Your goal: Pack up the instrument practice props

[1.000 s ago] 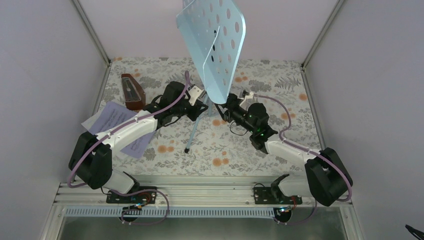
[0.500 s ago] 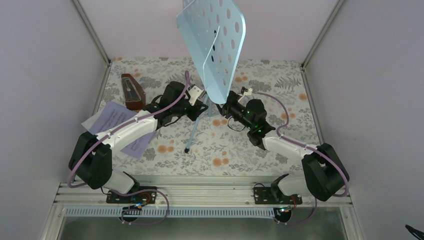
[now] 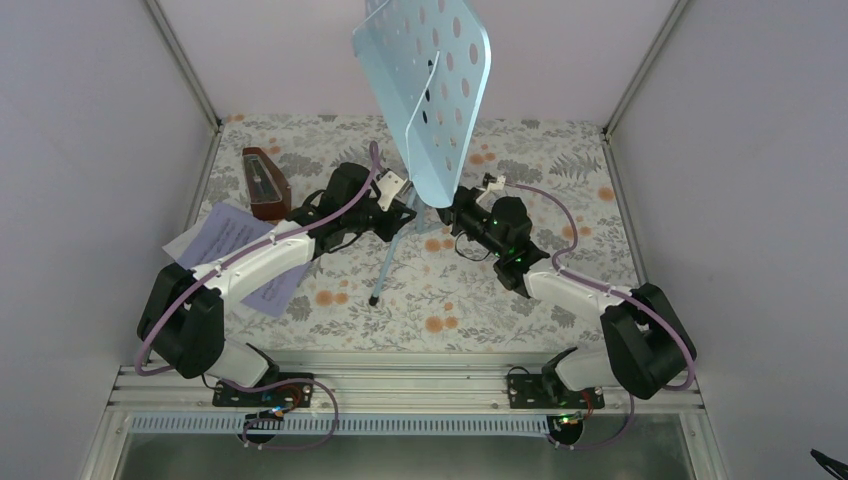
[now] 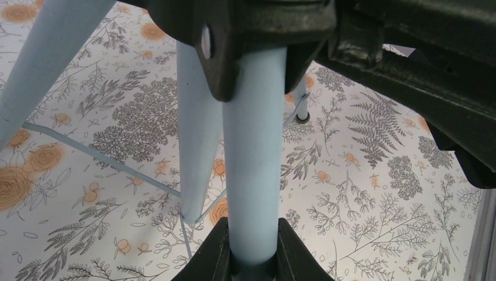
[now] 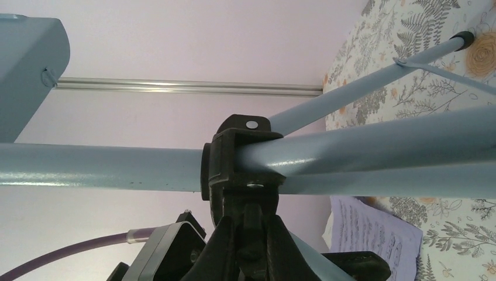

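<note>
The step in hand looks like collapsing the music stand (image 3: 425,90), which stands upright on its tripod at the middle of the tabletop (image 3: 560,170), nearer the far edge than the near one. The left claw (image 3: 400,205) is clamped on the pale-blue pole (image 4: 254,175), a finger pressed to each side of the tube. The right claw (image 3: 455,215) meets the stand from the other side at the black collar (image 5: 234,158) where the legs join. Its fingers are drawn narrow and appear to pinch the collar's lower lug, though the grip is partly hidden.

Next, I judge, the collar must slide along the pole so the legs fold in, with the left claw holding the pole steady. The tall perforated desk makes the stand top-heavy, so a sideways pull could tip it.

The metronome (image 3: 266,185) sits near the far-left corner, and the sheet-music pages (image 3: 225,235) lie by the left edge, partly under the left arm. Both are unpacked and lie close to where a folded stand might come down.
</note>
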